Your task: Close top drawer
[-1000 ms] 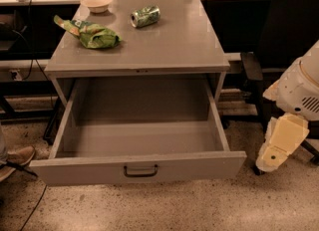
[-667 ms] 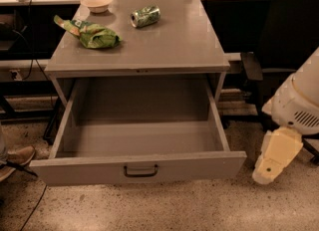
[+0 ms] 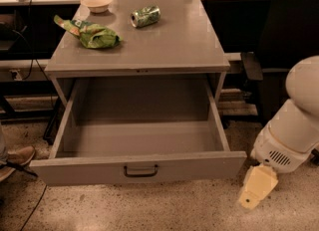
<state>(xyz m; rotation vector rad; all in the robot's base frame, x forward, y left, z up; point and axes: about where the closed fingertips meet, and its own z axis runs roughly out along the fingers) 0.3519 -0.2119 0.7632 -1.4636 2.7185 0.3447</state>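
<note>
One drawer matters here: the top drawer (image 3: pixel 139 140) stands pulled far out of the grey cabinet (image 3: pixel 164 41) toward the camera, with its dark loop handle (image 3: pixel 140 171) on the front. My gripper (image 3: pixel 255 191) hangs low over the speckled floor (image 3: pixel 149 207), near the drawer's right front corner and clear of it. It holds nothing (how far it is parted I cannot tell).

Free floor (image 3: pixel 149 205) between top drawer (image 3: pixel 139 168), jaws at right.
</note>
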